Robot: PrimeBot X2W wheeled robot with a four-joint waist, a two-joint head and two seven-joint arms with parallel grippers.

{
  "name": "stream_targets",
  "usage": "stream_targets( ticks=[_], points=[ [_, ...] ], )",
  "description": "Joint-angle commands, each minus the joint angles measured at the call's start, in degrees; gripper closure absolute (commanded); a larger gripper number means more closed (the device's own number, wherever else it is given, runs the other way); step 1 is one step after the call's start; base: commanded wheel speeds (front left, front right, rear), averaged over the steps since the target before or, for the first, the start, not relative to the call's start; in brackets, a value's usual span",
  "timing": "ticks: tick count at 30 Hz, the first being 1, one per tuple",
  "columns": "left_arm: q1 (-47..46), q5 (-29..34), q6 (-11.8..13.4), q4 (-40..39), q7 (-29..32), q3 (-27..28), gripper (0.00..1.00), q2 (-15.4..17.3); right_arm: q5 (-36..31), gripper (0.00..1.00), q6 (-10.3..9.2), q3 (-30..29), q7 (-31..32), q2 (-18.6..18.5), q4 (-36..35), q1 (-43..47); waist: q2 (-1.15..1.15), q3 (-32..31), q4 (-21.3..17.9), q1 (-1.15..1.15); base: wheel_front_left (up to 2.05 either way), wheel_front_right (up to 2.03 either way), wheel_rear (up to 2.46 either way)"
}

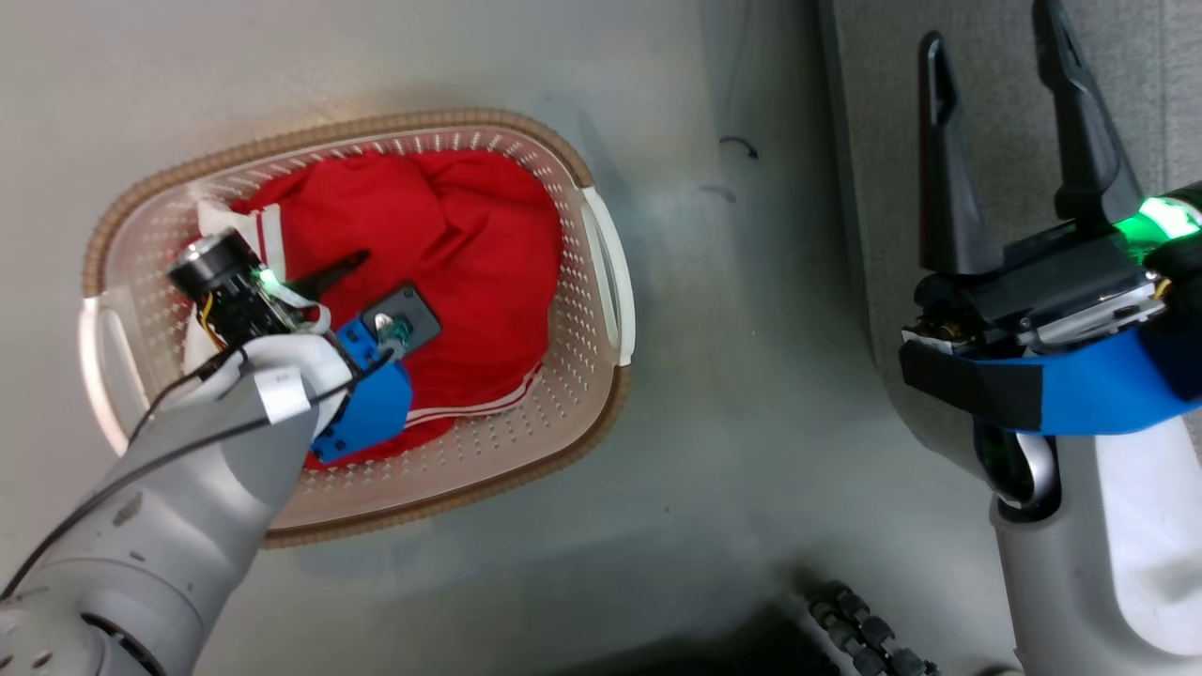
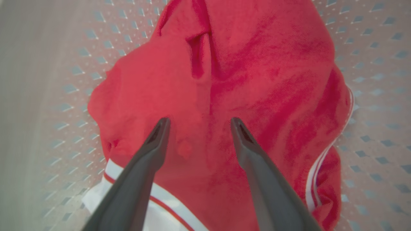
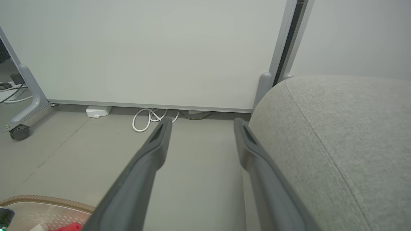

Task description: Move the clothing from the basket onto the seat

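Note:
Bright red clothing (image 1: 451, 253) with white striped edges lies bunched in the cream perforated basket (image 1: 601, 272) on the floor. My left gripper (image 2: 199, 123) reaches down into the basket and stands open just above the red clothing (image 2: 244, 80), nothing between its fingers (image 2: 154, 141). One dark finger of it (image 1: 329, 272) shows over the fabric in the head view. My right gripper (image 1: 995, 56) is open and empty, held high at the right over the edge of the light grey seat (image 1: 1014, 122). The seat (image 3: 337, 144) rises beside the right gripper (image 3: 202, 123).
Grey floor (image 1: 751, 394) separates the basket from the seat. A pale panel on a wheeled frame (image 3: 144, 51) stands beyond, with white cables (image 3: 151, 117) and a power strip (image 3: 98, 111) at its foot. The basket rim (image 3: 48, 200) shows in the right wrist view.

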Motion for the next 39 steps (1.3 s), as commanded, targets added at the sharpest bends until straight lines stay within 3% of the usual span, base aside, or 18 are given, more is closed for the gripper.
stream_targets(
  ticks=[1, 17, 18, 19, 20, 29, 39],
  points=[
    [-2.09, -0.81, -0.01, 0.51, 0.59, -0.75, 0.0, 0.44, -0.37, 0.0, 0.03, -0.28, -0.21, -0.18, -1.25, -0.94, 0.0, 2.47, -0.6, -0.02, 0.0, 0.0, 0.0],
    [-6.03, -3.23, -0.01, 2.22, 5.09, -3.2, 0.0, 0.89, -1.12, 0.0, 0.03, 0.2, -0.2, -0.18, -5.85, 2.6, 0.0, 7.52, -1.14, -0.02, 0.0, 0.0, 0.0],
    [-6.01, -3.27, -0.01, 2.27, 5.44, -3.32, 0.45, 0.8, -1.16, 0.0, 0.03, 0.17, -0.2, -0.17, -5.96, 2.8, 0.0, 7.54, -1.07, -0.02, 0.0, 0.0, 0.0],
    [-6.05, -3.49, -0.01, 2.3, 5.69, -3.43, 0.67, 0.66, -1.15, 0.0, 0.03, 0.09, -0.2, -0.17, -6.07, 2.94, 0.0, 7.57, -0.99, -0.02, 0.0, 0.0, 0.0],
    [-5.9, -3.76, -0.01, 2.33, 6.18, -3.56, 1.0, 0.56, -1.19, 0.0, 0.03, 0.0, -0.2, -0.18, -6.24, 3.01, 0.0, 7.61, -0.88, -0.02, 0.0, 0.0, 0.0],
    [-5.75, -5.4, -0.01, 2.3, 1.83, -3.75, 1.0, -0.94, -1.05, 0.0, 0.03, -0.01, -0.2, -0.18, -5.9, 1.21, 0.0, 5.67, 0.31, -0.02, 0.0, 0.0, 0.0],
    [-3.42, -9.25, -0.01, 1.58, -3.4, -3.38, 1.0, -2.8, -1.39, 0.0, 0.03, -0.31, -0.2, -0.18, -3.52, 1.75, 0.0, -0.95, 2.25, -0.02, 0.0, 0.0, 0.0]
  ],
)
